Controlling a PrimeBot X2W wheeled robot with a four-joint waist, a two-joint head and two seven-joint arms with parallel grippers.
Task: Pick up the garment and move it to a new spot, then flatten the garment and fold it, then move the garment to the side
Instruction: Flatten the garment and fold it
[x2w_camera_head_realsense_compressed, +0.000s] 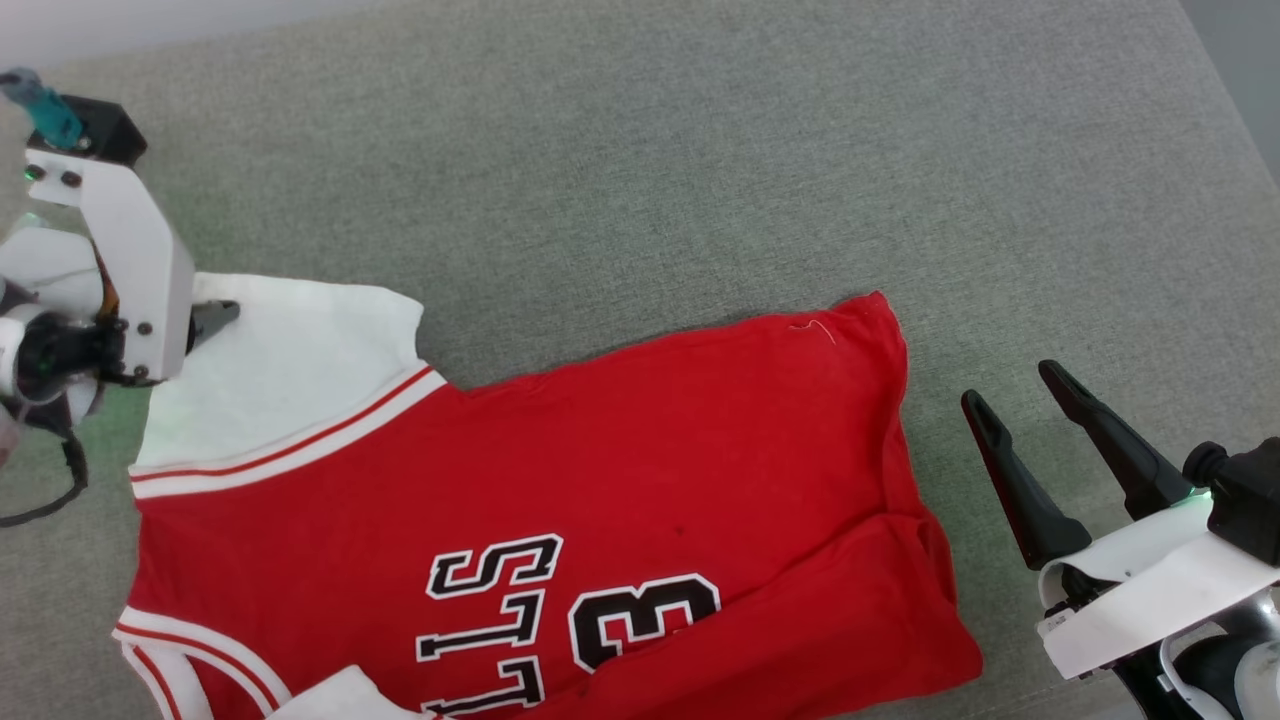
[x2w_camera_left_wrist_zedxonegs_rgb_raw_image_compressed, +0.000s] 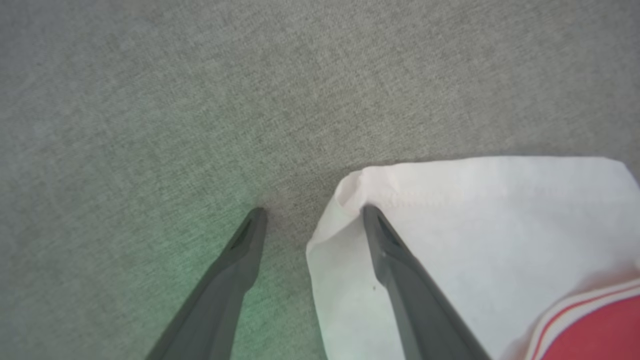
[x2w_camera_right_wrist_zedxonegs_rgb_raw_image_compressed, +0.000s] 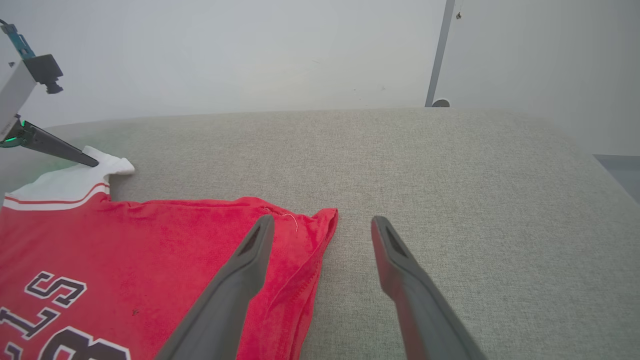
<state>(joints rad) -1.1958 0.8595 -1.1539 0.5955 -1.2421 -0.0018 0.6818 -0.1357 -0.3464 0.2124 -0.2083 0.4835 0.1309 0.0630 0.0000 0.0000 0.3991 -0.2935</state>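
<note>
Okay, the garment (x2w_camera_head_realsense_compressed: 600, 450), a red jersey with white panels, lay spread on the grey fabric surface (x2w_camera_head_realsense_compressed: 700, 150). Black white-outlined lettering and a number faced up. Its white panel with red-white striped trim (x2w_camera_head_realsense_compressed: 290, 435) sat at the robot's left, and the red hem end sat at the right with a fold along the lower edge.

The left claw (x2w_camera_left_wrist_zedxonegs_rgb_raw_image_compressed: 313, 210) was released, jaws wide, and straddled the corner of the white panel. In the left wrist view one finger (x2w_camera_left_wrist_zedxonegs_rgb_raw_image_compressed: 400, 270) lay over the white cloth and the other over bare grey surface. I could not tell whether it touched the cloth.

The right claw (x2w_camera_head_realsense_compressed: 1012, 385) was released too and held nothing, just beside the red hem edge. In the right wrist view one finger overlapped the red corner and the other sat over bare surface.
</note>
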